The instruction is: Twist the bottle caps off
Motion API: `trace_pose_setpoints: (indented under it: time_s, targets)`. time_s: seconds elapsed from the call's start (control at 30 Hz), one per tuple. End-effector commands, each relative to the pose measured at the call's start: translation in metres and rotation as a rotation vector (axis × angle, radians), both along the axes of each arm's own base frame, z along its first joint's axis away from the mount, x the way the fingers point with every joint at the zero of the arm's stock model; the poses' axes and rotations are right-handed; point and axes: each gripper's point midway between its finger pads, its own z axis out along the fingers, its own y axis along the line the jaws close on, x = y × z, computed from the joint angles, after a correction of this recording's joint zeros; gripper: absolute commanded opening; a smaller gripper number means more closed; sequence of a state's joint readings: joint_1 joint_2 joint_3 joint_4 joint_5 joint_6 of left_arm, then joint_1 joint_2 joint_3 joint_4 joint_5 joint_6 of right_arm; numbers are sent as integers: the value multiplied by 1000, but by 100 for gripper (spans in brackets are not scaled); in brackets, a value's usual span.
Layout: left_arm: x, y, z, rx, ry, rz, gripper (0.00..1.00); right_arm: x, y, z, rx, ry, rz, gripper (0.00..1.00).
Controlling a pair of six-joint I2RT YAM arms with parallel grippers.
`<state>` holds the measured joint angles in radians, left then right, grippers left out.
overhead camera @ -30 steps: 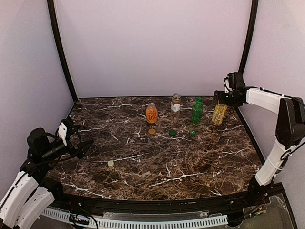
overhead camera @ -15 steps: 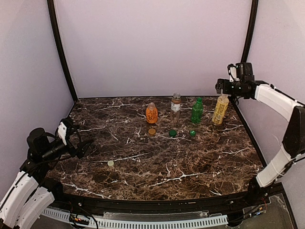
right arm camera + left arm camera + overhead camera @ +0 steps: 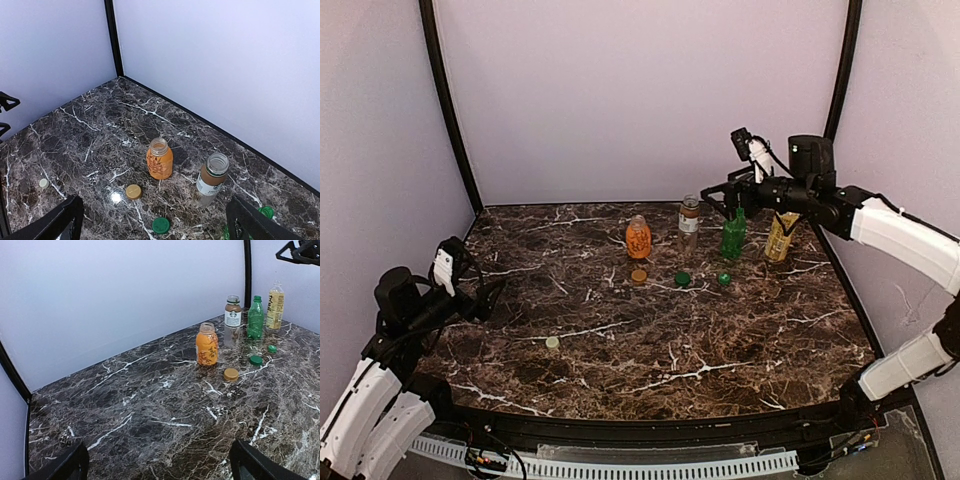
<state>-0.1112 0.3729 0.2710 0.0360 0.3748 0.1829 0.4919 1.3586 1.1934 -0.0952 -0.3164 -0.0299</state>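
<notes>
The table (image 3: 620,370) is a glossy slab patterned like dark brown marble with white veins, closed in by plain pale lilac walls (image 3: 640,90). Across the upper middle of the top view four bottles stand upright in a row: a squat, ribbed orange bottle (image 3: 638,238), a brown-filled bottle with a white label (image 3: 689,226), a slim green bottle (image 3: 733,234) and a tall yellow bottle (image 3: 781,237). The right wrist view shows the first two with bare, open mouths.

Just below that row three small round plastic discs lie flat on the marble: the tan-gold cap (image 3: 639,275), the dark green cap (image 3: 683,279) and the bright green cap (image 3: 724,279). The pale yellow cap (image 3: 552,342) lies alone, well apart at lower left.

The left gripper (image 3: 490,298) hangs at the left edge with its fingers spread and empty. The right gripper (image 3: 723,200), black and angular, hovers high near the right end of the row, likewise spread and holding nothing.
</notes>
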Motion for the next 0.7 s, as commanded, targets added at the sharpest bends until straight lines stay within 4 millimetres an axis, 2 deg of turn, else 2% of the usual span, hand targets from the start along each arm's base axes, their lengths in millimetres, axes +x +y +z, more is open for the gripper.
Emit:
trace_pose_setpoints:
  time_s: [0.0,0.07,0.1,0.2,0.27,0.33,0.47,0.5,0.6,0.67]
  targets:
    - [12,28,-11,-22,41,166,99,-2,-12,2,17,-31,-56,99]
    - [15,38,-11,-1,36,225,99,5,-44,-5,-11,-38,-217,99]
    - [16,44,-11,8,32,259,99,12,-73,-11,-25,-30,-362,99]
    - [18,53,-12,8,32,312,99,14,-163,-52,-57,107,-702,99]
    - [18,59,-14,-13,46,349,99,2,-208,-81,-59,182,-840,98]
    - [18,68,-21,-44,76,396,99,-14,-232,-106,-66,216,-896,99]
    - [18,91,-42,-102,146,525,99,-43,-264,-152,-81,253,-986,99]
    - [18,96,-49,-103,159,556,99,-47,-272,-159,-85,242,-1023,99]
    - [17,109,-51,-94,156,613,99,-59,-294,-175,-79,198,-1152,99]
    - [15,113,-51,-93,149,624,99,-67,-315,-175,13,162,-1311,99]
